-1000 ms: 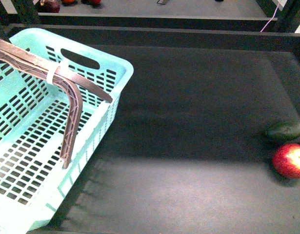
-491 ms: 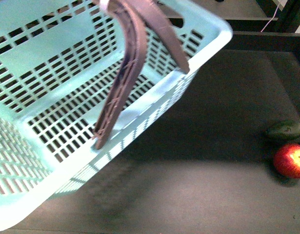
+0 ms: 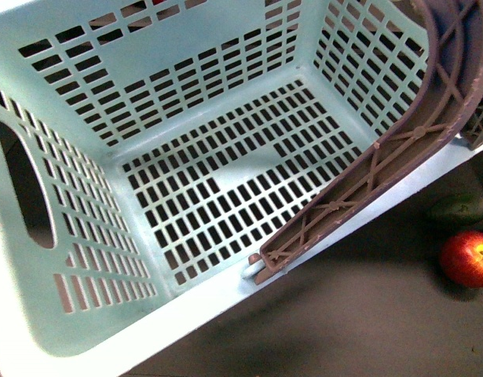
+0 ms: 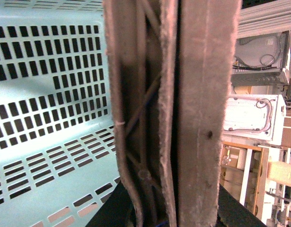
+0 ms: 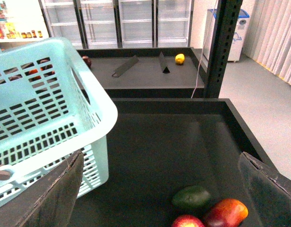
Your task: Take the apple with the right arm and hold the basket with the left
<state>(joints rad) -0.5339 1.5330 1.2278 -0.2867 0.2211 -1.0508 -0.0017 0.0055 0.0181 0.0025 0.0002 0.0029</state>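
Plainly, the basket (image 3: 92,345) fills most of the front view, tilted over the dark table (image 3: 367,330), with its handle (image 3: 367,184) swung across its right side. The handle crowds the left wrist view, so I cannot tell how the left gripper stands. The right gripper (image 5: 160,153) hangs spread wide above the table, holding nothing. A green fruit (image 3: 459,209) lies at the table's right edge. The apple (image 3: 467,258) sits just beside it, apart from the basket.
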